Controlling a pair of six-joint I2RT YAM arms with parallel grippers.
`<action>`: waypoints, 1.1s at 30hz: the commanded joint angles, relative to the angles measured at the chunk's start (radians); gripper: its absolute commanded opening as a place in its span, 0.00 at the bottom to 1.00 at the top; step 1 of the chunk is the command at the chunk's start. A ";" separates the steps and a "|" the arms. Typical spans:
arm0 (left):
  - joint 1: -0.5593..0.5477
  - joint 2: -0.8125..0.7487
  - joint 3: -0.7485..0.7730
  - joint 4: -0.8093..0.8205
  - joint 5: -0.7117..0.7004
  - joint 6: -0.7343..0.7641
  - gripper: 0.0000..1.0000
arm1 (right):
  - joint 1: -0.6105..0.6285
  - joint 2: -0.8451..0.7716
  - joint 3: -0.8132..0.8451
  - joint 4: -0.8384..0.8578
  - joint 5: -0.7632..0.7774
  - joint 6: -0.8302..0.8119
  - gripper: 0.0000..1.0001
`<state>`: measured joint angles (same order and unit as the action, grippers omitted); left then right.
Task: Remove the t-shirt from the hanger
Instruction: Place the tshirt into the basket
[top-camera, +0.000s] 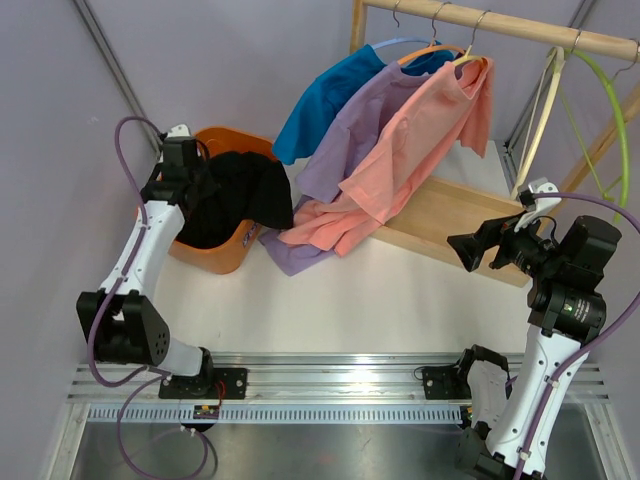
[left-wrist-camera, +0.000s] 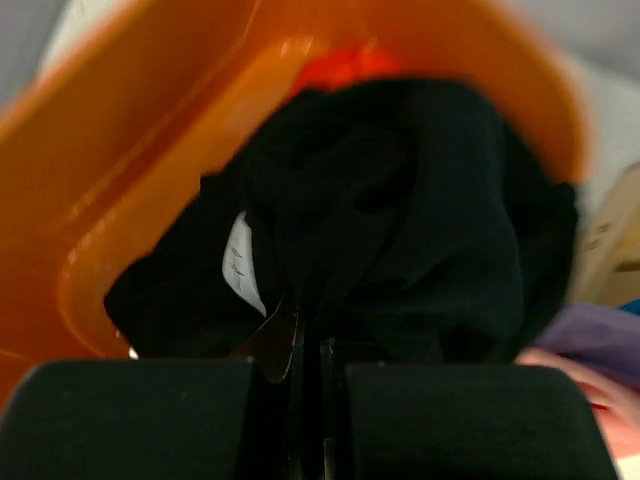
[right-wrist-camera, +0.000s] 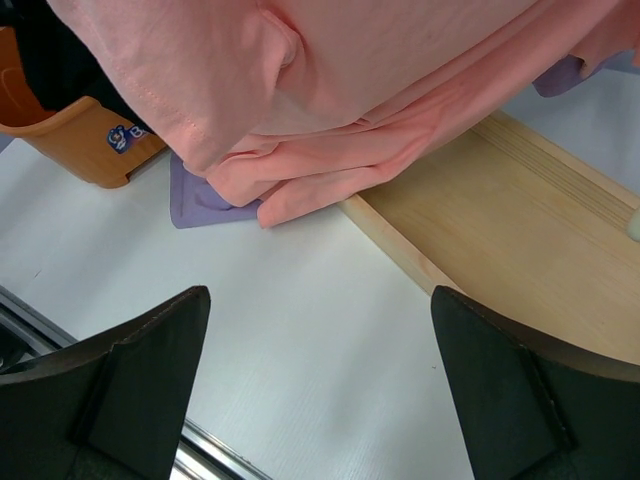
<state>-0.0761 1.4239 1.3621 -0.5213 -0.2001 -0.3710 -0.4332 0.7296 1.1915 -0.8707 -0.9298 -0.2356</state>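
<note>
I am seeing the left gripper (left-wrist-camera: 308, 372) clamping black cloth (left-wrist-camera: 420, 220) in the orange plastic basket (left-wrist-camera: 120, 170) and the right gripper (right-wrist-camera: 320, 370) hanging wide open near the salmon-pink cotton t-shirt (top-camera: 425, 130) on its pale hanger (top-camera: 467, 58), so a careless tug is risking dragging the neighbouring lilac shirt (top-camera: 345, 140) off too.

Count on the rack: three hung shirts, being one blue t-shirt (top-camera: 325, 95), one purple t-shirt (top-camera: 345, 145) and one peach t-shirt (top-camera: 420, 135). Bare hangers: two, being one white hanger (top-camera: 539, 110) and one green hanger (top-camera: 624, 140). One orange basket (top-camera: 215, 255). One black garment (top-camera: 235, 190).
</note>
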 joint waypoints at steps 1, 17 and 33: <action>0.065 0.042 -0.056 0.099 0.109 -0.060 0.00 | -0.004 0.008 0.042 -0.010 -0.032 -0.014 0.99; 0.124 -0.137 0.028 0.044 0.283 -0.059 0.94 | -0.004 0.001 0.042 -0.016 -0.050 -0.008 0.99; -0.194 0.095 0.115 -0.060 0.217 0.236 0.84 | -0.004 -0.004 0.019 -0.011 -0.070 -0.002 0.99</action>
<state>-0.2722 1.4872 1.4635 -0.5976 0.0887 -0.1940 -0.4332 0.7330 1.2022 -0.8879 -0.9821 -0.2314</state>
